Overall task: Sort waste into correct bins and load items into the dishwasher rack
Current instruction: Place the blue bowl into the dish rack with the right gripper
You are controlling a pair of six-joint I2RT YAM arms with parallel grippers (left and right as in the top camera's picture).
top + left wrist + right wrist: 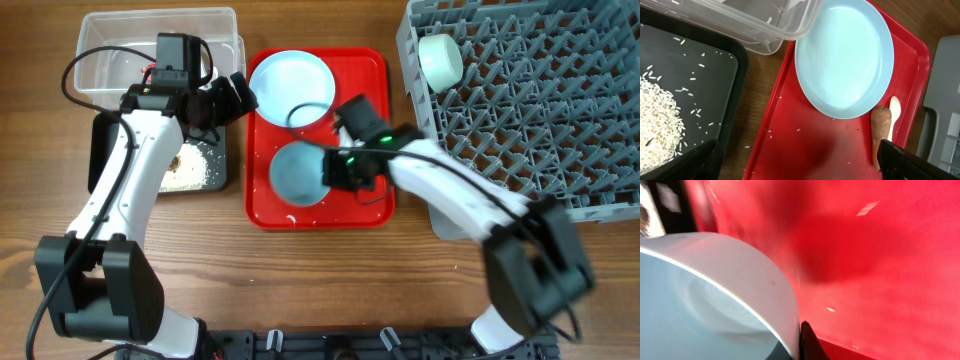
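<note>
Overhead first: what's hidden?
> Right arm covers the tray's right side, so the small orange carrot [881, 132] and white spoon [894, 112] show only on left wrist. Right gripper [340, 165] is at the rim of the pale blue bowl [298, 172], which is lifted off the red tray [262, 210]. Right wrist shows one finger [807, 342] against the outer wall and the other inside the bowl. It's clamped.

Left side?
> Left gripper [238, 95] is spread wide, holding nothing, over the tray's left edge beside the pale blue plate [292, 88]. Clear tub [110, 50] and black tub [720, 85] are just left. Rice [195, 170] is heaped in the black one, with stray grains on the tray.

Carrot orientation?
> Lies flat, long axis along the tray edge nearest the dishwasher rack [530, 100], just beside the plate. Spoon runs parallel, close alongside. Pale green bowl [440, 60] is in the rack corner.
</note>
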